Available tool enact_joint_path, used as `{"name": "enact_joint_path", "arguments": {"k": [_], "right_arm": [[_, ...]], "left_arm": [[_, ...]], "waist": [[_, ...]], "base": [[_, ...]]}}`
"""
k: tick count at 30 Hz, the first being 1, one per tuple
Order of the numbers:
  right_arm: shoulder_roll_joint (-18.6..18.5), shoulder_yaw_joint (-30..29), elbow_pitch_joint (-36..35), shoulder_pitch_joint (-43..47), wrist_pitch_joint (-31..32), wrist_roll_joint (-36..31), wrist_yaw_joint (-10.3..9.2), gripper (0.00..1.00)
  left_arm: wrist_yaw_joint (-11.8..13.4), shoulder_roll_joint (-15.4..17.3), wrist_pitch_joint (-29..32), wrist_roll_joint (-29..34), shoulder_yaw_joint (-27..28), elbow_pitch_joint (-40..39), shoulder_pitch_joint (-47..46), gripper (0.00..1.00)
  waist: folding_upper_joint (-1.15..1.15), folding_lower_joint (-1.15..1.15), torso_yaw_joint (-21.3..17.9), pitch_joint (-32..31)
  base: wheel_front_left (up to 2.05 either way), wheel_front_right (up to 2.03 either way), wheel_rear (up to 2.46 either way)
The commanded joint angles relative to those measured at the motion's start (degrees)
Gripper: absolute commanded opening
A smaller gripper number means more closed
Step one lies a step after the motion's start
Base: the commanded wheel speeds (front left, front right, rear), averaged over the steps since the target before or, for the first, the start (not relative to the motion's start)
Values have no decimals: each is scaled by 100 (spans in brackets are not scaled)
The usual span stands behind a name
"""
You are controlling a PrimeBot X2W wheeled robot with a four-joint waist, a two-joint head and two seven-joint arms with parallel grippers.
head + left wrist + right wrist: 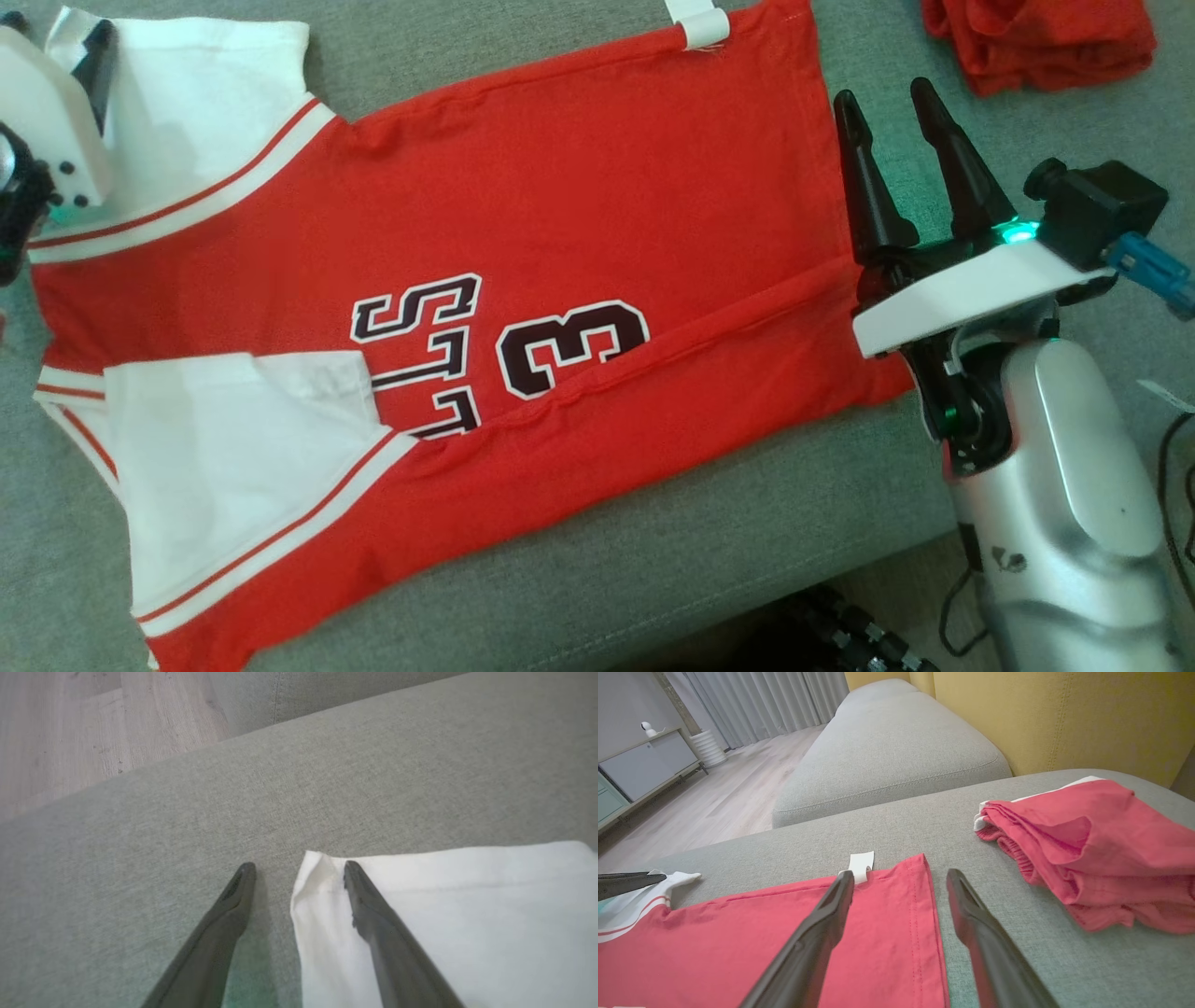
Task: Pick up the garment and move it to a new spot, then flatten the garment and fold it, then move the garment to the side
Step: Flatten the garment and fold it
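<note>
The garment (560, 187), a red jersey with white sleeves and dark lettering, lies spread on the grey sofa seat (653, 579), its near long side folded in over the print. My left gripper (61, 33) is open at the far white sleeve (467, 896). In the left wrist view its own gripper (299, 865) has one finger over the sleeve corner and the other over bare cushion. My right gripper (882, 93) stands open at the hem. In the right wrist view, that gripper (900, 873) straddles the hem edge of the garment (738, 933), holding nothing.
A crumpled second red cloth (1036, 42) lies on the seat beyond the right gripper, seen as a heap (1087, 849) before the yellow backrest (1064, 718). A white label (860, 863) sticks out at the hem. The seat's front edge and dark cables (1172, 485) run at lower right.
</note>
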Motion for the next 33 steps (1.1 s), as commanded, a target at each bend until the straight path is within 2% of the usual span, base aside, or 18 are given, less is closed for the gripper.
{"name": "enact_joint_path", "arguments": {"k": [1, 3, 4, 6, 7, 9, 16, 20, 29, 33], "right_arm": [[-20, 113, -164, -96, -55, 37, 21, 100], [-20, 102, -150, -113, -48, 18, 21, 100], [-20, 95, -144, -127, -40, 1, 21, 100], [-20, 70, -135, -157, -20, -26, 21, 100], [-20, 60, -128, -175, -9, -40, 21, 100], [-20, 40, -101, -220, 19, -74, 21, 100], [-20, -14, 115, -537, 285, -322, 21, 100], [-60, -77, 445, -878, 766, -720, 21, 100], [-650, -422, 1435, -1617, 1898, -1234, 21, 100], [-772, -562, 1834, -1795, 2237, -1151, 21, 100]], "left_arm": [[-53, 243, 147, -35, 58, -132, -43, 100], [-78, 237, 316, -126, -21, -240, 2, 100], [-88, 249, 383, -152, -60, -294, 14, 90], [-102, 262, 479, -193, -145, -410, 42, 49], [-107, 260, 508, -219, -177, -466, 58, 36], [-114, 258, 488, -241, -235, -577, 81, 0], [-121, 183, -27, -160, -304, -776, 78, 0], [-126, 81, -410, -152, -329, -905, 17, 0], [-133, -361, -1215, -266, -411, -1296, 46, 0], [-136, -523, -1413, -360, -523, -1396, 166, 0]], "waist": [[0, 0, 6, -3], [0, 0, 22, -11], [0, 0, 31, -14], [0, 0, 59, -28], [0, 0, 79, -39], [0, 0, 121, -69], [0, 0, 341, -245], [0, 0, 561, -366], [0, 0, 1230, -406], [0, 0, 1407, -357]], "base": [[0, 0, 0], [0, 0, 0], [0, 0, 0], [0, 0, 0], [0, 0, 0], [0, 0, 0], [0, 0, 0], [0, 0, 0], [0, 0, 0], [0, 0, 0]]}}
